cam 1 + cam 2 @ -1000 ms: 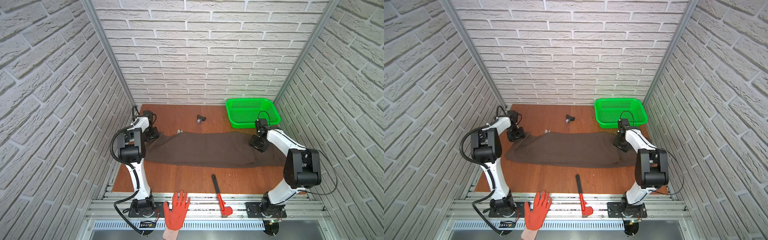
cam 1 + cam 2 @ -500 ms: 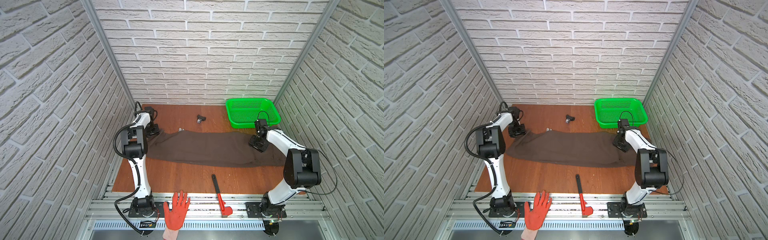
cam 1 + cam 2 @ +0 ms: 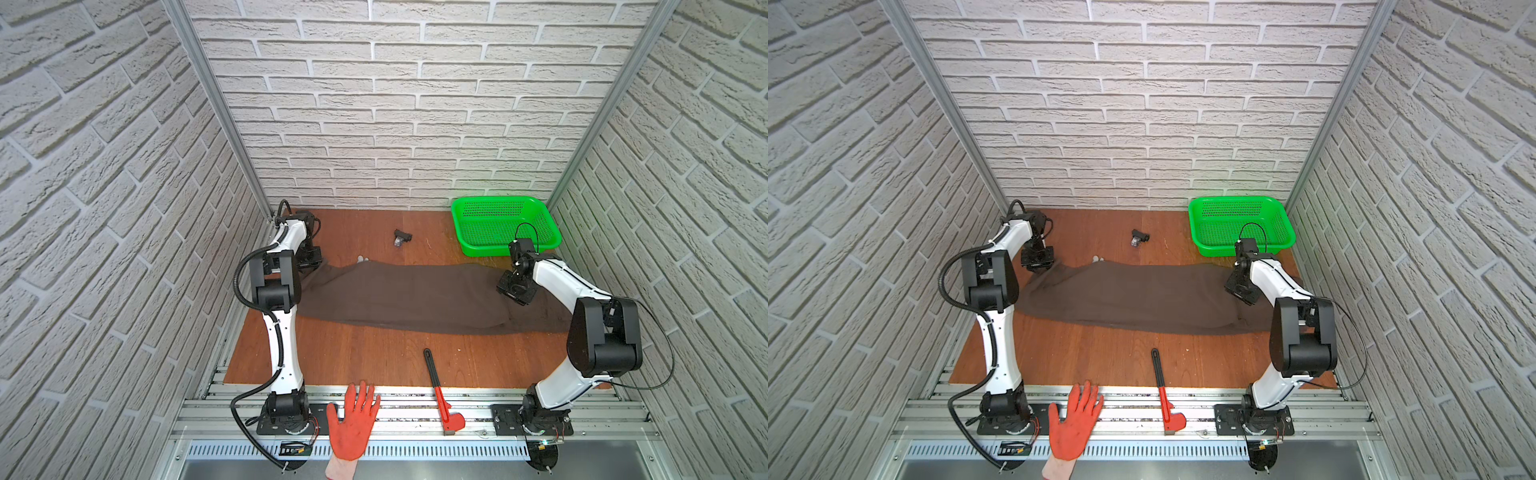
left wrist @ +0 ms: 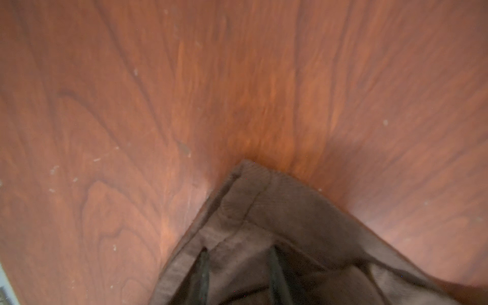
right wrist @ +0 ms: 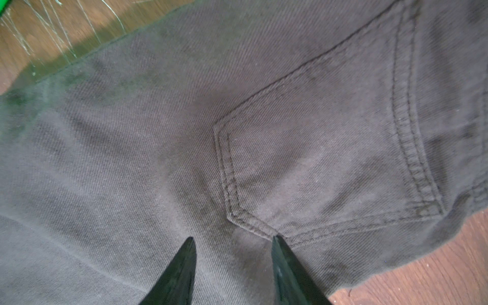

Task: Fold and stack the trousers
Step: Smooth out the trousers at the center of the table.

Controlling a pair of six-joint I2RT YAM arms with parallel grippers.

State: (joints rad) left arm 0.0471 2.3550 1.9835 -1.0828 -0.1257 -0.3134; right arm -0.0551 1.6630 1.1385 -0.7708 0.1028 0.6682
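Note:
The dark brown trousers (image 3: 415,291) (image 3: 1133,295) lie stretched nearly the width of the wooden table. My left gripper (image 3: 309,266) (image 3: 1038,262) is down on their far left hem corner. In the left wrist view its fingers (image 4: 203,264) sink into the hem (image 4: 264,211), and my left gripper (image 4: 237,250) is open over a bunched fold. My right gripper (image 3: 515,291) (image 3: 1241,293) rests on the seat end at the right. There my right gripper (image 5: 233,240) is open, its tips on flat cloth beside a back pocket (image 5: 330,158).
A green basket (image 3: 505,224) stands at the back right, close behind the right wrist. A small black object (image 3: 401,239) lies behind the trousers, and something small and pale (image 3: 362,259) peeks out at their far edge. A red-headed tool (image 3: 440,390) and an orange glove (image 3: 353,419) are at the front rail.
My left arm has shifted at the trousers' left end, and its jaws are open at the hem corner. The right arm has stayed where it was.

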